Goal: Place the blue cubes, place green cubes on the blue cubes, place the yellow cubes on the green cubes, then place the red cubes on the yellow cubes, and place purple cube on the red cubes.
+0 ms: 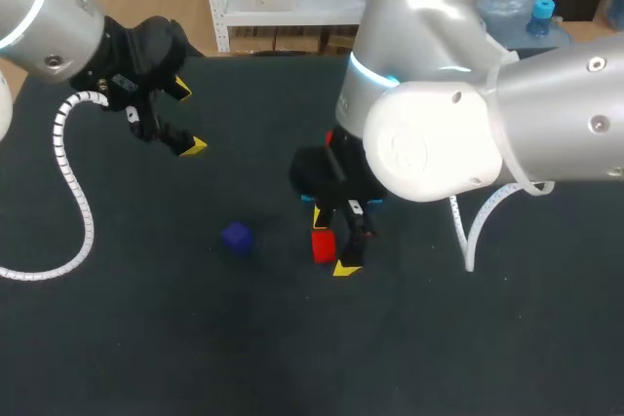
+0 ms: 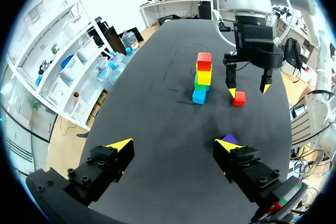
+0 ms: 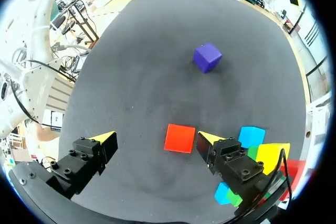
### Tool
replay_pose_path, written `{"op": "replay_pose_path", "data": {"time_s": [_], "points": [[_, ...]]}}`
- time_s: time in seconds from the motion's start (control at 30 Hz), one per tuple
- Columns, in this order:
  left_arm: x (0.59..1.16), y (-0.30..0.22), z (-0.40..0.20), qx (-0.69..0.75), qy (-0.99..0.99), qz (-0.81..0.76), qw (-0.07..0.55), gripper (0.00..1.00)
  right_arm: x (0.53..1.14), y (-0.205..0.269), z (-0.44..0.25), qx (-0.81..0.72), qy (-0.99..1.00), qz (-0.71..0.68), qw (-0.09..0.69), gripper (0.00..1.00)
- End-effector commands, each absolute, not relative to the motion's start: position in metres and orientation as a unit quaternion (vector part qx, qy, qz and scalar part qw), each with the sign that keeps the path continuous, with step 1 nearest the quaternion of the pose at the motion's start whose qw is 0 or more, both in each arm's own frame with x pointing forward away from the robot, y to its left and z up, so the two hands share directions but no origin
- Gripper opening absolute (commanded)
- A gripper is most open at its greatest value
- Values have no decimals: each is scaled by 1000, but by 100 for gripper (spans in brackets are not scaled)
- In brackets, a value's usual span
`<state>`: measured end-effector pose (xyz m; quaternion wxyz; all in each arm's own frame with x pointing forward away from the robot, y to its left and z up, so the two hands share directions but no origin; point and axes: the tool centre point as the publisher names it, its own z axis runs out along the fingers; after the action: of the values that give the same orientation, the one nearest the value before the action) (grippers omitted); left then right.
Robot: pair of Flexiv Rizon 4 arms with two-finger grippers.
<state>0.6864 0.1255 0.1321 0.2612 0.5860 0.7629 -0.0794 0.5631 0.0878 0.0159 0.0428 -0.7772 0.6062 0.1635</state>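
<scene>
Head view: the right gripper (image 1: 331,239) hangs over a loose red cube (image 1: 323,245) with its jaws spread. The left gripper (image 1: 187,119) sits at the far left, also spread and holding nothing. The purple cube (image 1: 237,238) lies left of the red one. Left wrist view: the stack (image 2: 201,80), blue under green, yellow and red, stands just beside that loose cube. Right wrist view: the red cube rests on the table (image 3: 147,77) between the open fingers, close to one. I'd judge it light, stiff and smooth, so pinch two opposite flat faces, centred. No containers show on the table.
</scene>
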Motion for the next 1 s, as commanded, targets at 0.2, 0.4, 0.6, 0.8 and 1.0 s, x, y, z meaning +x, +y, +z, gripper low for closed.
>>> {"op": "replay_pose_path", "data": {"time_s": [0.2, 0.4, 0.6, 0.8, 1.0], "points": [[687, 127, 131, 587, 761, -82, 262, 100, 562, 89, 17, -778, 608, 154, 38, 100], [687, 127, 131, 587, 761, -82, 262, 100, 565, 88, 16, -778, 610, 147, 30, 100], [687, 127, 131, 587, 761, -82, 262, 100, 567, 88, 18, -778, 612, 140, 31, 100], [687, 127, 131, 587, 761, -82, 262, 100, 569, 88, 13, -777, 613, 144, 26, 100], [687, 127, 131, 587, 761, -82, 262, 100, 569, 90, 11, -777, 614, 138, 18, 100]]}}
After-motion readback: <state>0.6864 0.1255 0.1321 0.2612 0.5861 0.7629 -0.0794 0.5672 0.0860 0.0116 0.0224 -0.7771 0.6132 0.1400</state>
